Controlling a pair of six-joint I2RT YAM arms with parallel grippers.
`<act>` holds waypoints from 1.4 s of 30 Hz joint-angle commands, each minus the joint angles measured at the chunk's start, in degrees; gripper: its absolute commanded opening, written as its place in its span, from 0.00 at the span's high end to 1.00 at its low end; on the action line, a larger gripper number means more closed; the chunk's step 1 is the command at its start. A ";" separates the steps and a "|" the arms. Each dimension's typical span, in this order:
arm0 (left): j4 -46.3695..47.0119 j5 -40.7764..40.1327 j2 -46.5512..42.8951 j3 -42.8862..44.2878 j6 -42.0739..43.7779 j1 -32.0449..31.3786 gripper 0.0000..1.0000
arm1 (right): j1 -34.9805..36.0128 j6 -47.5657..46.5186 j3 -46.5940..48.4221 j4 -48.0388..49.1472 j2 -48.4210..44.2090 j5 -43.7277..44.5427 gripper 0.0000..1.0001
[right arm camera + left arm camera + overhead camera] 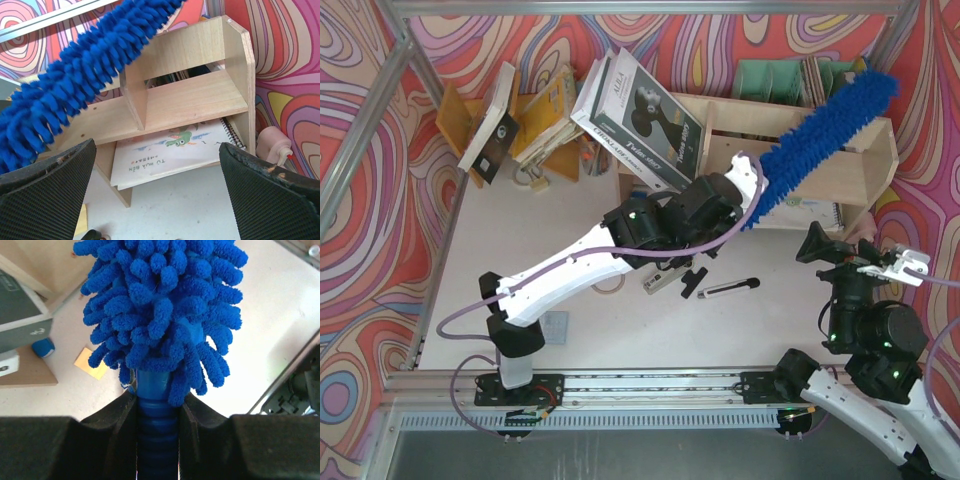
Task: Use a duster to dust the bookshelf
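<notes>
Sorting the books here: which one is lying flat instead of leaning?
The spiral-bound picture book with the green cartoon creature, flat under the bookshelf's right end. The big dark-covered book and those in the orange rack all stand tilted.

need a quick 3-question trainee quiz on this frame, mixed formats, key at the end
1. True or false: the right jaws hold the duster.
2. What lies under the lowest board of the bookshelf? A: a spiral-bound book. B: a mug. C: a ball.
3. Fill in: the left jaws are shut on the duster's ____.

Key: 1 false (they are open and empty); 2 A; 3 handle.
</notes>
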 commanded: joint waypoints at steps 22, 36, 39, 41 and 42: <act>-4.64 8.45 11.32 16.32 -5.14 2.14 1.00 | 0.00 -0.22 -0.60 2.05 0.65 0.76 0.01; -0.66 10.38 7.85 10.49 -1.14 -1.94 1.00 | 0.01 -0.56 -0.79 2.07 0.67 0.92 0.01; 7.28 10.66 1.86 1.53 -0.22 -2.56 1.00 | -0.01 -0.48 -0.82 2.07 0.67 0.85 0.01; 11.65 10.98 -1.33 -4.04 -0.21 -2.63 1.00 | -0.03 -0.37 -0.80 2.07 0.65 0.91 0.01; 13.19 11.36 -2.90 -6.35 -0.09 -2.63 1.00 | 0.00 -0.46 -0.80 2.07 0.65 0.96 0.01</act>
